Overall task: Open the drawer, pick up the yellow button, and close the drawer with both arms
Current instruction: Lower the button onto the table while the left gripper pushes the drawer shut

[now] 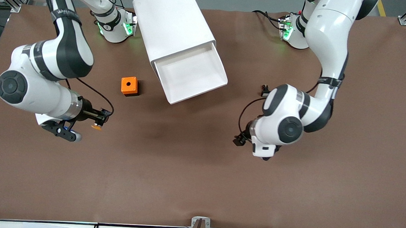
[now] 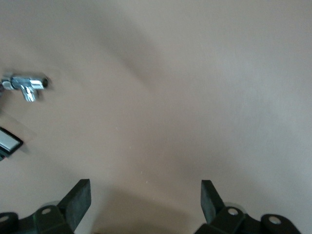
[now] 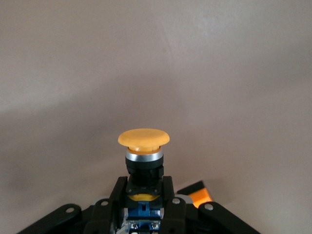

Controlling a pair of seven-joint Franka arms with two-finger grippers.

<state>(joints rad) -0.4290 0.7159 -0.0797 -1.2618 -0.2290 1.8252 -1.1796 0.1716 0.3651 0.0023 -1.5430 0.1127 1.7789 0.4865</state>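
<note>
Button [image 3: 144, 146] sits clamped between the right gripper's [image 3: 144, 197] fingers, gripped at its black middle, its orange mushroom cap and silver collar standing out past the fingertips and its blue end tucked back toward the palm. In the front view the right gripper [image 1: 98, 120] is over bare brown table [image 1: 187, 168] toward the right arm's end, with the orange cap showing at its tip; the orange cube with a hole [image 1: 129, 85] lies on the table near it, between it and the cabinet [image 1: 172, 27]. The right arm is folded low, its forearm roughly level and its wrist pointing toward the table's middle.

The drawer [image 1: 191, 75], the cabinet's top one, stands pulled out, its white tray showing nothing inside.

The left gripper [image 2: 146, 200] points straight down over bare table toward the left arm's end, fingers [image 2: 78, 197] spread wide apart and holding nothing. In the front view it is mostly hidden under its own bent wrist.
</note>
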